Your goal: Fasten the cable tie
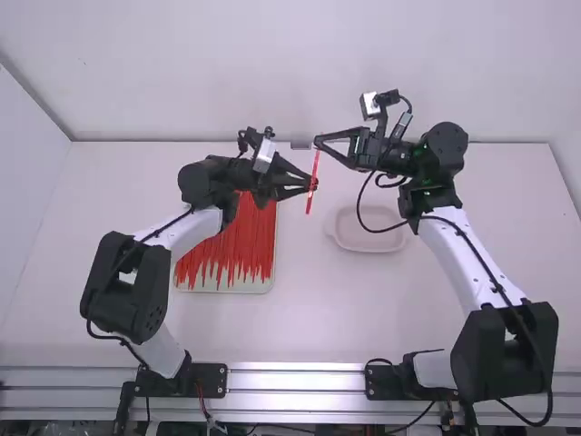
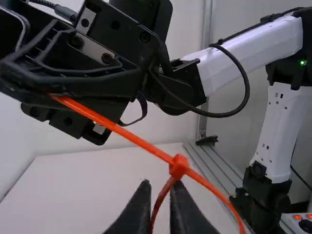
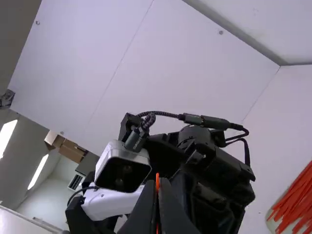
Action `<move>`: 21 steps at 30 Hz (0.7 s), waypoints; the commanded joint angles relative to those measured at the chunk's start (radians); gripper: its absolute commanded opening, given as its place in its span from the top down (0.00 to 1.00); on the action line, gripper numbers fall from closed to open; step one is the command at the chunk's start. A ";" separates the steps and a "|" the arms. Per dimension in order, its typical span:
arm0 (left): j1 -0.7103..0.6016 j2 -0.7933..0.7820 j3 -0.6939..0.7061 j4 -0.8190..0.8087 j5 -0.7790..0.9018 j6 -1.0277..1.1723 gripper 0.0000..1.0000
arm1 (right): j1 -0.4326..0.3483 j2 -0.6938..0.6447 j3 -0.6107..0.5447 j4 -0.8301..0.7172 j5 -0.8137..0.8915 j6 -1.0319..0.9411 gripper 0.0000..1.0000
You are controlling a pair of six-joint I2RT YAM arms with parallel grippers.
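High view: bright, even, diffuse light from overhead. White table (image 1: 508,272) shows almost no glare. Shadows soft and faint, lying close beside left arm (image 1: 195,227) and right arm (image 1: 463,254). Green indicator lamp (image 1: 420,148) glows on right arm. Table's far edge straight, little lens distortion.
Left wrist view: orange cable tie (image 2: 122,132) evenly lit, black hardware behind it deep in shade.
Right wrist view: ceiling (image 3: 146,58) bright, dark hardware below backlit. Two elongated patches (image 3: 7,132) blown out to white.
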 commanded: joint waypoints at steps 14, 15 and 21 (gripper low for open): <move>-0.005 0.002 0.013 -0.081 -0.016 0.051 0.98 | -0.001 -0.020 0.033 0.012 0.003 0.027 1.00; -0.005 0.002 0.012 -0.094 -0.015 0.057 0.98 | -0.003 -0.020 0.033 0.015 0.003 0.029 1.00; -0.005 0.002 0.012 -0.264 0.010 0.167 0.98 | -0.013 -0.020 0.035 0.033 0.014 0.031 1.00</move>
